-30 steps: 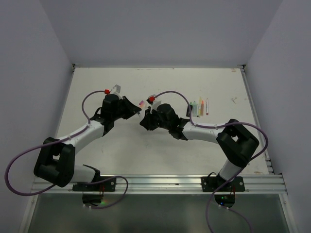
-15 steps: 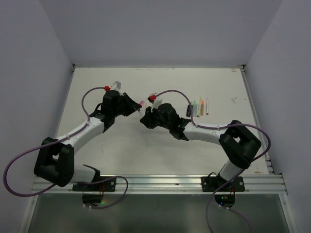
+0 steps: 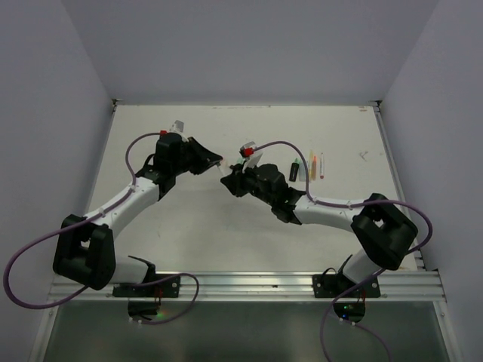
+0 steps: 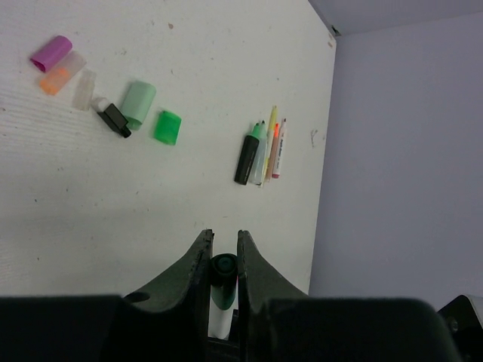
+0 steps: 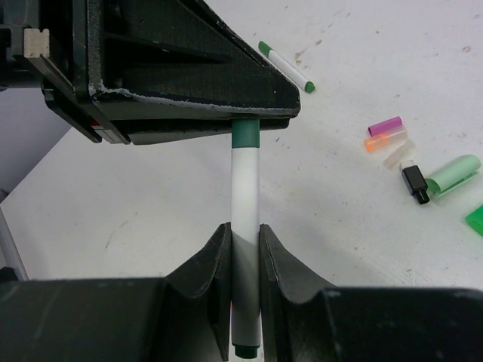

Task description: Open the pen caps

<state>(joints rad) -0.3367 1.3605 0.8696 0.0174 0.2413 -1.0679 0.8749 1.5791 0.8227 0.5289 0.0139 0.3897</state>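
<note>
You have both jaws nearly closed on one white pen (image 5: 244, 185) held above the table (image 3: 226, 241): right gripper (image 5: 244, 232) clamps its body, left gripper (image 4: 223, 243) pinches its dark green cap (image 5: 245, 134), and loose caps (image 4: 167, 127) lie below.

readable text: none | pens (image 4: 266, 147) on counter (image 4: 151, 211): any barrel print too small to read | labels, brands, numbers: none legible

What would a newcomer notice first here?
Both arms meet mid-table on one white pen: the right gripper clamps its body, the left gripper its green cap. Loose caps lie scattered on the table; a row of pens lies toward its right edge.
</note>
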